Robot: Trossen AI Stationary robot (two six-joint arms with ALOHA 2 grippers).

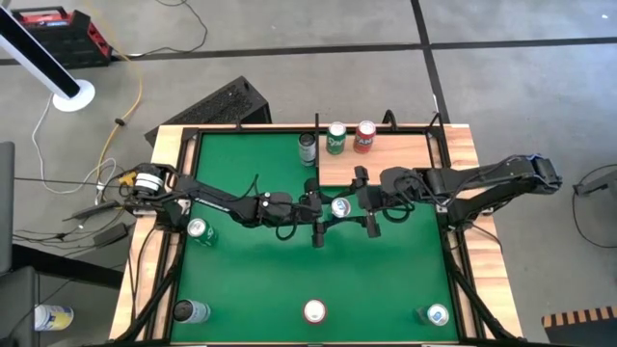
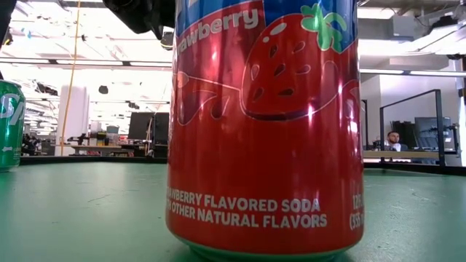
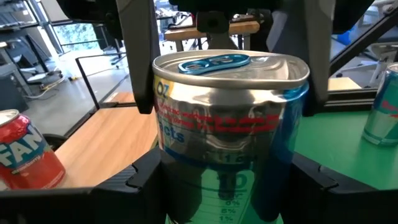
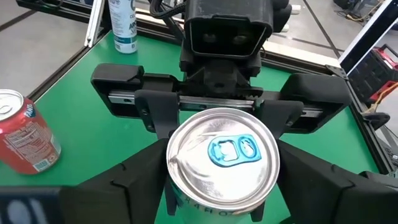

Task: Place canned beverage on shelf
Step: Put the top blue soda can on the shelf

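Can [image 1: 340, 206] between left end effector [image 1: 319, 207]; right end effector [image 1: 370, 202]

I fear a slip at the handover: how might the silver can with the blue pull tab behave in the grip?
The silver can with the blue pull tab looks smooth and glossy, so probably slippery. Its dented wall suggests thin metal that could crush under a hard squeeze. Laid down, it would likely roll.

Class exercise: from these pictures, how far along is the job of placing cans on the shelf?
Done: a green can and red can stand on the shelf. In hand: a blue-tabbed can sits between the left gripper and right gripper. Left: other cans on the table.
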